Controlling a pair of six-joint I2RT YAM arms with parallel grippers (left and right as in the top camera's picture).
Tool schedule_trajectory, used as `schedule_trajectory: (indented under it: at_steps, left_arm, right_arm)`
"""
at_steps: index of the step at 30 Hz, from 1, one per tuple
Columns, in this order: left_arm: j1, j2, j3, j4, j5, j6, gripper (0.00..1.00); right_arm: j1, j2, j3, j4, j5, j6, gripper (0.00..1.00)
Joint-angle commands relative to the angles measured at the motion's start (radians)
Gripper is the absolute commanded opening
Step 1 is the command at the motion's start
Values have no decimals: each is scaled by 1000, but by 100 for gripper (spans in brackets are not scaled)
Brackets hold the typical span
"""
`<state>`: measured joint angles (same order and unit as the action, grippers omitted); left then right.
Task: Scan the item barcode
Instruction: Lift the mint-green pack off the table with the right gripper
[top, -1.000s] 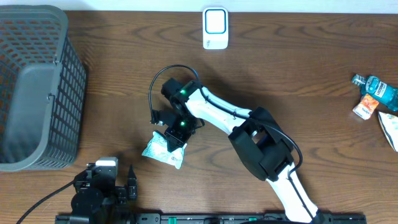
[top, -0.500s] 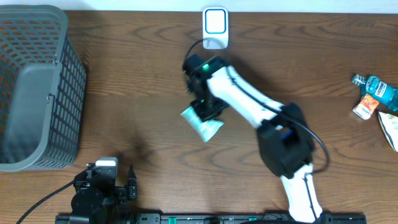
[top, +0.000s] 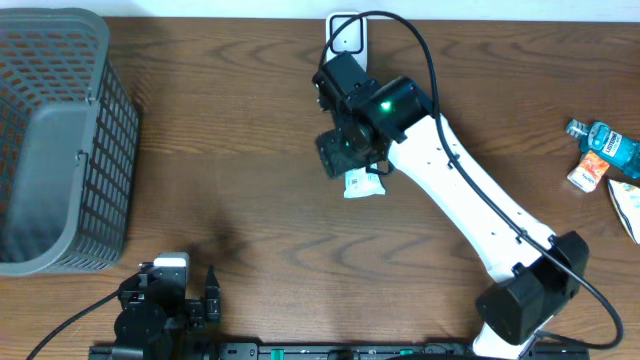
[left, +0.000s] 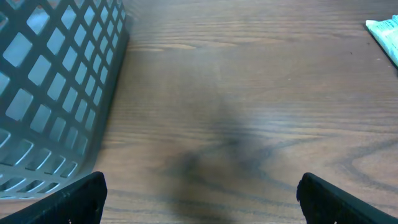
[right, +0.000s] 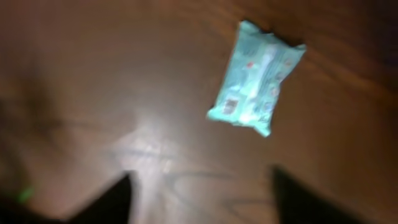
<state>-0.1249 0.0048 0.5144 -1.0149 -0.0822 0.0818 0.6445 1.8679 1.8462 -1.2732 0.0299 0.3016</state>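
Dark wood-grain tabletop (top: 200, 150) backs a rectangular, pillow-shaped, pale-teal plastic packet (right: 256, 87).

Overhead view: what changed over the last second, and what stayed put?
The right fingers carried the packet from the near-left part of the table up towards the white scanner, then opened and let it go. The packet now lies just short of the scanner, clear of the fingers. The left fingers, the basket and the bottle stayed put.
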Motion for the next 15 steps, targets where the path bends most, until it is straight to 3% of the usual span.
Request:
schedule_trajectory:
  at_steps: [1, 3, 11, 15]
  left_arm:
    - [2, 1, -1, -1, -8, -1, 98]
    - [2, 1, -1, -1, -8, -1, 98]
    - [2, 1, -1, -1, -8, -1, 98]
    - [2, 1, -1, -1, -8, -1, 98]
  right_arm:
    - [-69, 63, -76, 41, 83, 151, 79]
    - [-113, 93, -116, 99, 74, 203, 63]
    - [-227, 229, -218, 300, -94, 144, 46]
    - [-253, 285, -218, 350, -229, 43, 46]
